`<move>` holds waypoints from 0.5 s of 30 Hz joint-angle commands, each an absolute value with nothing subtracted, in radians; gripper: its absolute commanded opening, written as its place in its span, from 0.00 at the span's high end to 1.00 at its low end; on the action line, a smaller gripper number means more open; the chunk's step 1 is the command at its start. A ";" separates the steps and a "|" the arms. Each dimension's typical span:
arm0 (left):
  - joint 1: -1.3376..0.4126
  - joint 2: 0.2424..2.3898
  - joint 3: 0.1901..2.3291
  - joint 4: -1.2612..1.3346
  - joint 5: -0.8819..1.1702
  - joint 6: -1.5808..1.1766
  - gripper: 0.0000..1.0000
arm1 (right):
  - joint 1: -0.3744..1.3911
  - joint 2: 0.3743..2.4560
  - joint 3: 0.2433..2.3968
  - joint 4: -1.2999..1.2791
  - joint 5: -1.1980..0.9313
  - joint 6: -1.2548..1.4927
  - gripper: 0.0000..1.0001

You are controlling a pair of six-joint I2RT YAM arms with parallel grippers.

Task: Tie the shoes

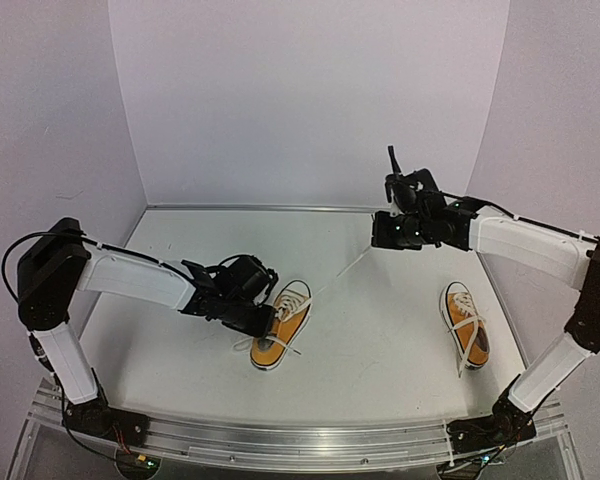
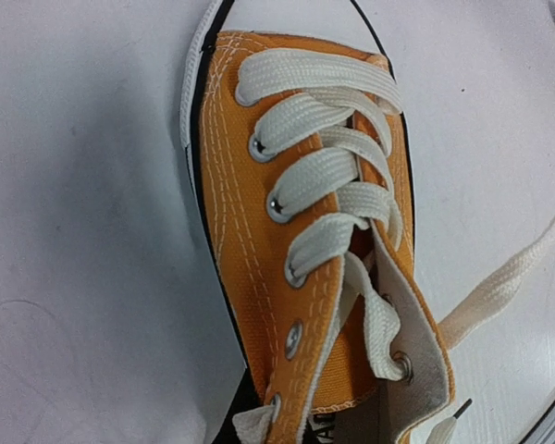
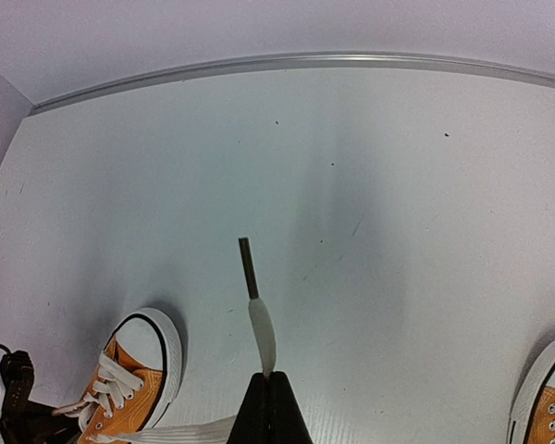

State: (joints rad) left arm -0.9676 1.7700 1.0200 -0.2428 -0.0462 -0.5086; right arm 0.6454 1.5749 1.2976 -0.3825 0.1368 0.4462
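- The right gripper was pinched shut on the white lace of the left sneaker. It was raised above the table, right of centre, and the lace's short free end and aglet poked out beyond the fingers.
- The left gripper was closed, low against the left side of that sneaker near its opening. No view showed its fingertips, so whether it pinched the other lace end or nothing could not be told.
- The left sneaker stood left of centre with its toe towards the far side. The right sneaker lay at the right, toe also far, laces loose, apart from both grippers.
- The lace ran in a nearly straight line from the eyelets up to the right gripper. More pull would likely drag or tip the light sneaker.
- The hold sat close to the lace's end, so the flat lace could slip out under tension.
- If the left gripper had closed on nothing, any crossing of the laces would fail at once.
- Bare table lay open between the sneakers and on towards the back wall.
- The right arm's elbow stood close to the right wall, which left little room for drawing the lace further right.
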 commanded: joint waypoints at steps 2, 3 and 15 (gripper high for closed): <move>-1.031 1.821 1.133 -0.109 -0.109 -0.637 1.00 | 0.613 1.509 1.328 -0.403 0.139 0.408 1.00; -1.031 1.821 1.136 -0.110 -0.117 -0.643 1.00 | 0.611 1.506 1.327 -0.405 0.139 0.407 1.00; -1.029 1.713 1.128 -0.184 -0.095 -0.451 0.44 | 0.608 1.499 1.291 -0.405 0.107 0.414 1.00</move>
State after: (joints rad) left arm -1.0340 1.8321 1.1046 -0.1738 -0.0761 -0.5740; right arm 0.6075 1.5253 1.2976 -0.3981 0.1204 0.4194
